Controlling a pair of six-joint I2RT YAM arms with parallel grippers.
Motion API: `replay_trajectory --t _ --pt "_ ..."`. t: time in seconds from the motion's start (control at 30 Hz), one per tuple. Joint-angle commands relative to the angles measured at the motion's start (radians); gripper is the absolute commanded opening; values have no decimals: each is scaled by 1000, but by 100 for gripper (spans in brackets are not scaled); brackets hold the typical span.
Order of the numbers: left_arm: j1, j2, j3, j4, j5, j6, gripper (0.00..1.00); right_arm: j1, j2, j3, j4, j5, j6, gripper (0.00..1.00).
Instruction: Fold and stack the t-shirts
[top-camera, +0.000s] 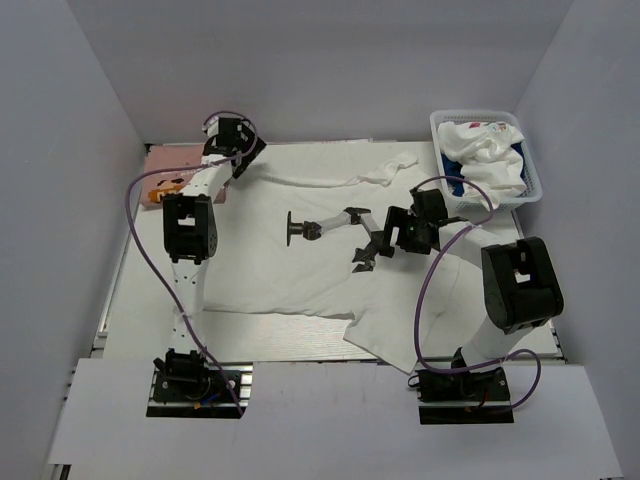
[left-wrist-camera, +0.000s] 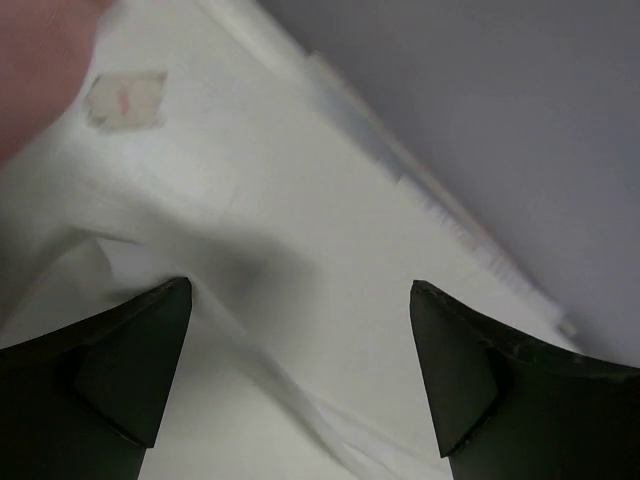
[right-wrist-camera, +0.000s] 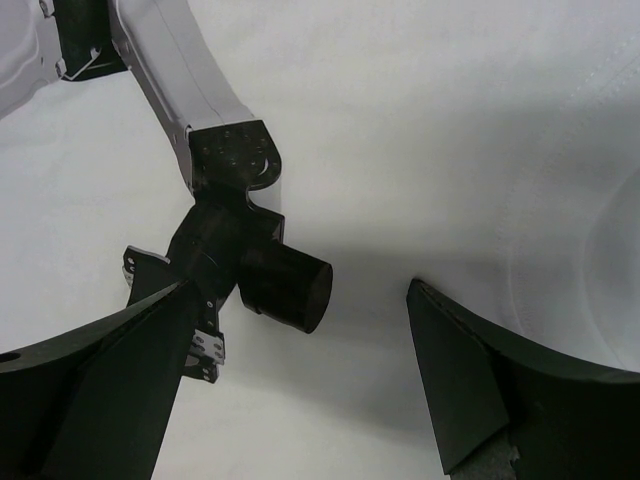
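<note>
A large white t-shirt with a robot-arm print lies spread flat over most of the table. My left gripper is open at its far left corner, low over the cloth. A raised fold runs between the fingers, and a small neck label shows nearby. My right gripper hangs open above the shirt's middle, holding nothing. A folded pink t-shirt with brown print lies at the back left, and its edge shows in the left wrist view. More t-shirts, white and navy, fill the basket.
The white lattice basket stands at the back right. The jointed white and black arm in front of my right gripper is a picture printed on the shirt. Grey walls close in the table on three sides.
</note>
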Motion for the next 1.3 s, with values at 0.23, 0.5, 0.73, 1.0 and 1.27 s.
replay_trajectory --t 0.23,0.5,0.73,1.0,1.27 --pt "30 40 117 325 141 -94 100 -1 6 -27 -111 18 -31 90" --pt "-45 -287 -102 68 286 291 100 -8 -3 89 -174 70 4 90" --pt "-84 -581 -582 14 123 328 100 -3 66 324 -263 173 28 90" --pt "-102 -702 -869 -2 62 330 100 -6 270 598 -284 216 -28 90" --pt "-102 -712 -1046 77 142 267 100 -12 502 873 -279 54 -4 90"
